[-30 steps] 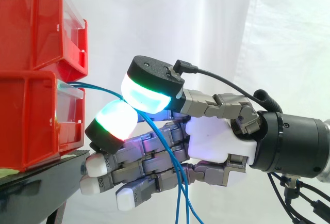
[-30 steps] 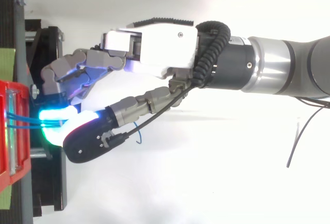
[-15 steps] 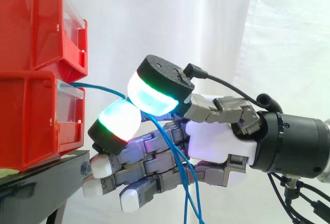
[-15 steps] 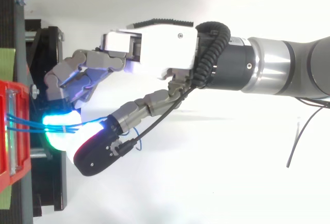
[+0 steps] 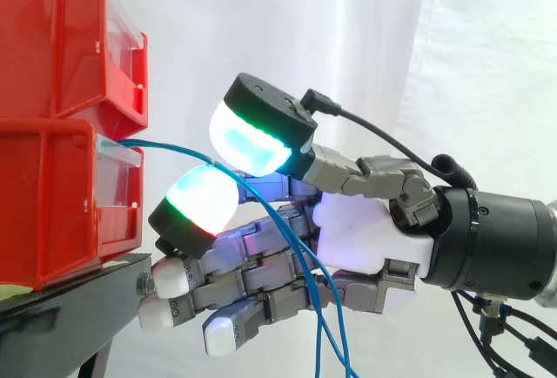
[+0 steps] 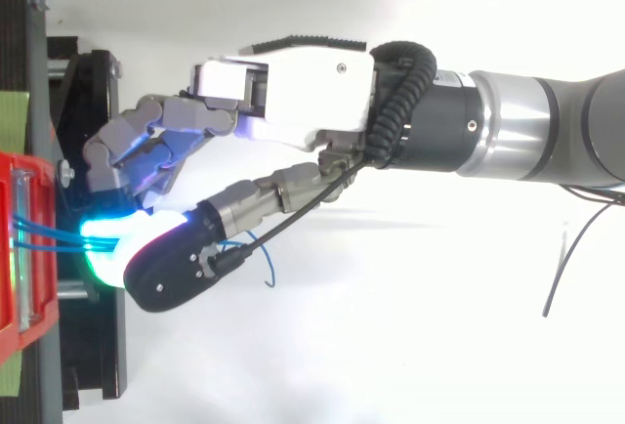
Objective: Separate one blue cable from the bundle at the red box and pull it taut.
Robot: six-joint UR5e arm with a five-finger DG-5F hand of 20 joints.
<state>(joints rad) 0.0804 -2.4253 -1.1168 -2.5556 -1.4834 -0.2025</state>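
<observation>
- Thin blue cables [image 5: 161, 145] leave the front of the lower red bin [image 5: 48, 212], at left, and cross a short open gap rightward to the robot hand [image 5: 365, 240]. From the side they overlap into what reads as one line. From above separate strands show, but their count is hard to make out.
- The hand is clamped on the blue cables. Its thumb and one finger curl together, and the strands pass between their two glowing pads [image 5: 248, 143], which are cyan-white edged in green and red. The contact spot itself is hidden by the pads.
- Right of the pinch the cables bend down in smooth curves across the grey, jointed fingers and the glossy white palm. They are cut off by the lower edge of the side view.
- A loose blue end [image 6: 268, 268] curls out beneath the thumb in the top view.
- The other fingers, white-tipped and loosely bent, reach left toward the edge of the glossy black stand [image 5: 61, 308].
- The bins are shiny moulded red plastic, the lower with a clear front panel [image 5: 122, 195]. The upper red bin [image 5: 52, 38] is stacked on the lower, and both are cut off at the left edge.
- The arm [image 6: 547, 131], a black and brushed-metal cylinder, enters from the right before a creased white curtain [image 5: 392, 38].
</observation>
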